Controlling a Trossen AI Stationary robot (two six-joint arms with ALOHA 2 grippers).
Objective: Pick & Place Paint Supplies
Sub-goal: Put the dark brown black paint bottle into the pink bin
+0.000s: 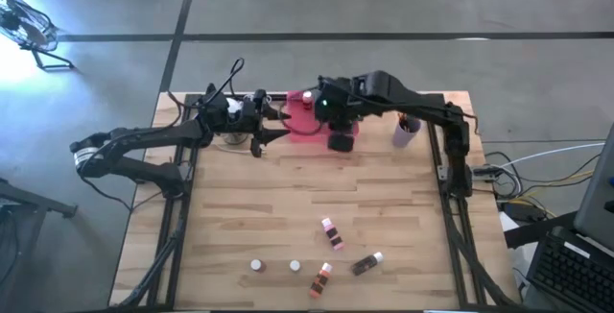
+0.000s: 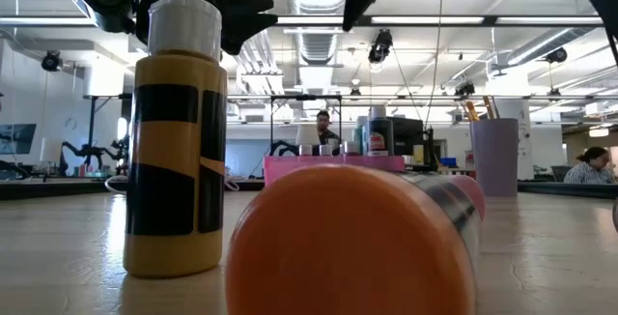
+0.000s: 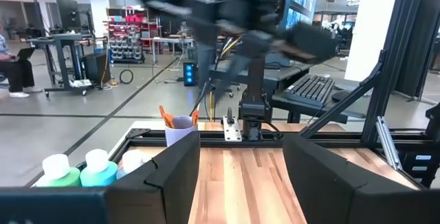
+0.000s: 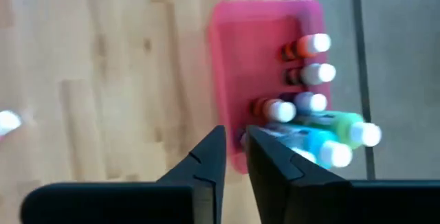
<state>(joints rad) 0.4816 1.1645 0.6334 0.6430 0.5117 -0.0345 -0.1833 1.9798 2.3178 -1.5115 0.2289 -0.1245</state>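
Note:
The pink tray [image 1: 305, 126] sits at the table's far middle and holds several white-capped bottles [image 4: 306, 73], among them a green one [image 4: 347, 129] and a blue one [image 4: 323, 147]. My right gripper [image 4: 234, 141] hangs high above the tray's near edge, pointing steeply down, shut but for a slit and holding nothing. My left gripper [image 3: 240, 183] waits left of the tray, raised and level, open and empty. Several small bottles lie or stand near the front edge: a pink one, a dark one [image 1: 366, 263], an orange one [image 1: 320, 278], two upright [image 1: 256, 266].
A lavender cup [image 1: 405, 132] with brushes stands right of the tray, under my right arm. In the low view, a yellow-and-black bottle [image 2: 176, 141] stands and an orange bottle [image 2: 357, 243] lies close to the camera. Bare wood [image 1: 288, 188] spans the table's middle.

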